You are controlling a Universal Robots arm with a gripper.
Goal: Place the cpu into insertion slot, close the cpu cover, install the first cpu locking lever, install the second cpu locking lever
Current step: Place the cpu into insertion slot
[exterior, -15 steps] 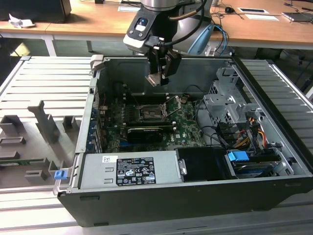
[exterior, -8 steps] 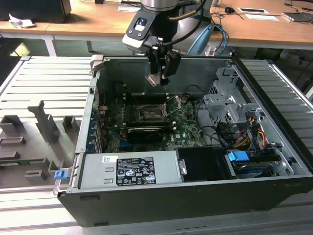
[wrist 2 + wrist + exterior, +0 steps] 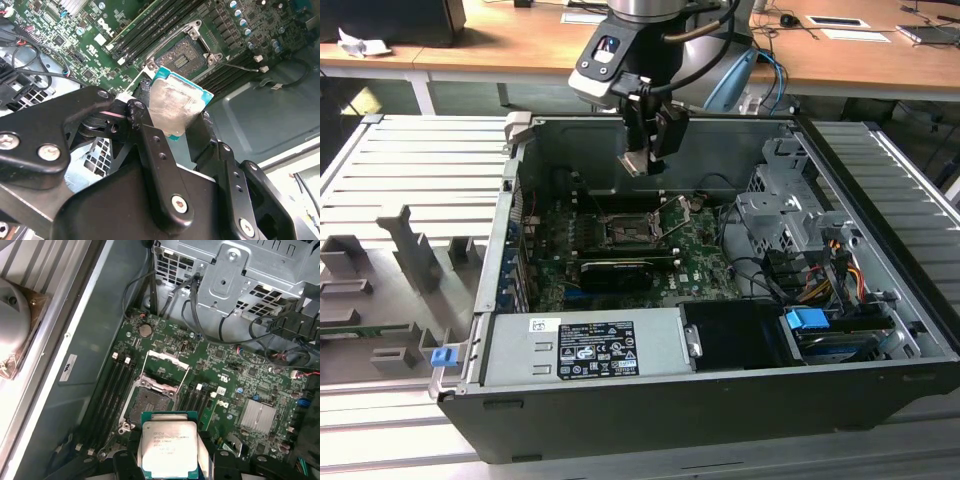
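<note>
Looks like a lab or workshop: opened computer case [image 3: 720, 410] on a slatted metal bench [image 3: 410, 160], paper-strewn wooden desks [image 3: 520, 45] behind.

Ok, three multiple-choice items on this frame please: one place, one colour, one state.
1. The slot is: A empty, B filled, C covered.
2. The cpu is: A in the slot, B in the end effector, C on a desk.
3. The board is: A red, B green, C blue.
Key: 1A, its dark centre lies bare and the cover stands raised; 2B, it is gripped above the board; 3B, green shows around the slot.
</note>
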